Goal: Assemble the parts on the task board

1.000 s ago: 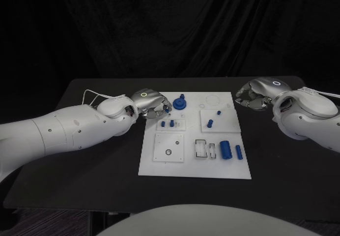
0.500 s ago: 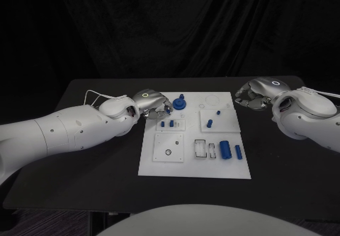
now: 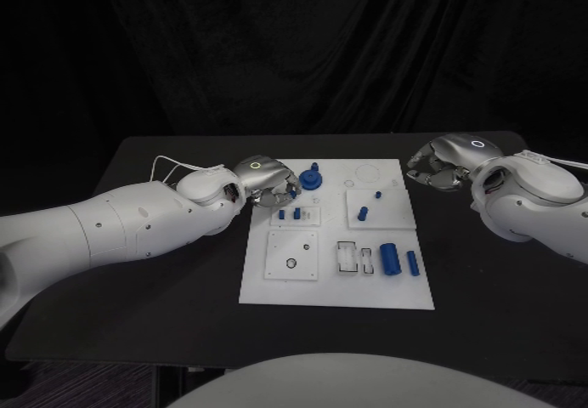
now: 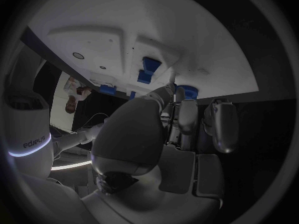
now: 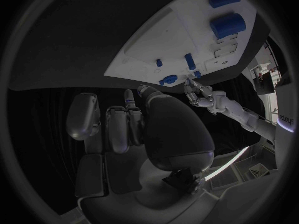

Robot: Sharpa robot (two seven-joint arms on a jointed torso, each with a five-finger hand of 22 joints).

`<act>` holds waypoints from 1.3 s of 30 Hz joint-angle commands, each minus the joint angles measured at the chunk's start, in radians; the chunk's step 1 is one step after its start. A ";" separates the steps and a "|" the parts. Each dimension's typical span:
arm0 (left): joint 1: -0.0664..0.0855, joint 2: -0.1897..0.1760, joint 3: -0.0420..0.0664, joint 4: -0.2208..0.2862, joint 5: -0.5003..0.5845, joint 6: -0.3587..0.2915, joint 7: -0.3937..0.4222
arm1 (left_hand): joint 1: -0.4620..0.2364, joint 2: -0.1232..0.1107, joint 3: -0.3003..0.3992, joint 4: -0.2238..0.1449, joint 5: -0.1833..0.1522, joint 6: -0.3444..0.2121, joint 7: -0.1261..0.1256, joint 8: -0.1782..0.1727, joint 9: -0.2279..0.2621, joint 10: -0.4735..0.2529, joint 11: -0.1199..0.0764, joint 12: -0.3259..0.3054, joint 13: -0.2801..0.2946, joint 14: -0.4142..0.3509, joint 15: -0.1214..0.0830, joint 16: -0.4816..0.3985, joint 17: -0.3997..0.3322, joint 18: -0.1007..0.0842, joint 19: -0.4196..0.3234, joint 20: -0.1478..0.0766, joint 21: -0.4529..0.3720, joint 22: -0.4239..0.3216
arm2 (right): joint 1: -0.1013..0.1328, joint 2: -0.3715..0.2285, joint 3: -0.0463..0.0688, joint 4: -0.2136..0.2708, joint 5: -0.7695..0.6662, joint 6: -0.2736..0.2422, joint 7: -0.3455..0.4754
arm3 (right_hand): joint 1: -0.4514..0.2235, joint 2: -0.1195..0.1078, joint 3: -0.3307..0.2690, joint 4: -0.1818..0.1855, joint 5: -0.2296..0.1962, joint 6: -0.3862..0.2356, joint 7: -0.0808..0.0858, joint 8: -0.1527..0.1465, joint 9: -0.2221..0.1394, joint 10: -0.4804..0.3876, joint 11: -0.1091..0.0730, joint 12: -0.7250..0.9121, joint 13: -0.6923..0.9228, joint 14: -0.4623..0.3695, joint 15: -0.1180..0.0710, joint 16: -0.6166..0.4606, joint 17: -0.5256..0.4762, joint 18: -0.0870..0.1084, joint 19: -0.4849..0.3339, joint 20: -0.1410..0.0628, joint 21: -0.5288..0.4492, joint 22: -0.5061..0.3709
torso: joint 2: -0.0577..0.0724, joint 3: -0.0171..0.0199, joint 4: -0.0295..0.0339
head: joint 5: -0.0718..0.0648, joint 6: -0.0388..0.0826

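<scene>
The task board (image 3: 337, 293) sat mid tabletop (image 3: 147, 280), blue parts (image 3: 390, 258) scattered across it. The left robot hand (image 3: 272, 184) hung over the board's far-left corner right by a blue round part (image 3: 311, 179); can't tell if it gripped anything. The right robot hand (image 3: 438, 166) was off the far-right edge, fingers curled in on nothing, with bare tabletop along both sides.

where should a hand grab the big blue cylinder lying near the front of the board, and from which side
Probably across its round middle, coming straight down from above. The big blue cylinder lies flat on the task board, long axis running front to back, so fingers could close on its curved left and right flanks. A thinner blue peg lies close on its right, leaving little room there.
</scene>
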 commanded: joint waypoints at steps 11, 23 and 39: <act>-0.013 0.008 0.001 -0.005 0.001 0.032 -0.007 | -0.012 0.001 -0.002 0.005 -0.003 0.000 0.005 -0.006 -0.001 0.010 0.000 -0.006 -0.003 -0.010 0.001 -0.009 -0.006 -0.016 -0.008 0.001 -0.003 0.182 | -0.002 -0.001 0.001 0.001 -0.003 -0.002 -0.008 | -0.001 -0.010 0.005 -0.001 0.006 0.005 0.000 -0.004 -0.001 -0.006 -0.002 -0.003 0.127 0.054 0.006 -0.005 0.135 0.003 -0.007 0.000 -0.003 0.156 | -0.001 0.0006 0.0002 | -0.003 0.000; -0.017 0.004 0.001 -0.006 0.001 0.032 -0.005 | -0.018 0.001 -0.005 0.009 -0.002 -0.001 0.004 -0.008 -0.003 0.008 0.000 -0.012 -0.007 -0.015 0.002 -0.014 -0.013 -0.014 -0.012 0.001 -0.009 0.181 | -0.003 0.001 0.001 0.000 -0.003 -0.002 -0.007 | -0.002 -0.010 0.008 -0.002 0.006 0.003 0.001 -0.006 -0.003 -0.006 -0.001 -0.004 0.126 0.054 0.007 -0.006 0.134 0.002 -0.007 0.000 -0.003 0.156 | -0.001 -0.0003 0.0002 | -0.002 0.000; -0.024 -0.009 0.001 -0.007 0.001 -0.028 -0.045 | -0.076 -0.044 -0.066 0.065 -0.053 -0.416 -0.135 -0.058 -0.180 -0.193 0.055 -0.143 -0.091 -0.051 0.044 -0.041 -0.052 -0.005 -0.041 0.021 -0.062 0.168 | -0.004 0.000 0.001 0.001 -0.003 -0.005 -0.005 | -0.002 -0.013 0.009 -0.004 0.006 0.000 0.001 -0.008 -0.004 -0.009 -0.001 -0.008 0.123 0.054 0.007 -0.008 0.133 0.003 -0.007 0.001 -0.005 0.156 | 0.000 0.0000 -0.0005 | 0.002 0.000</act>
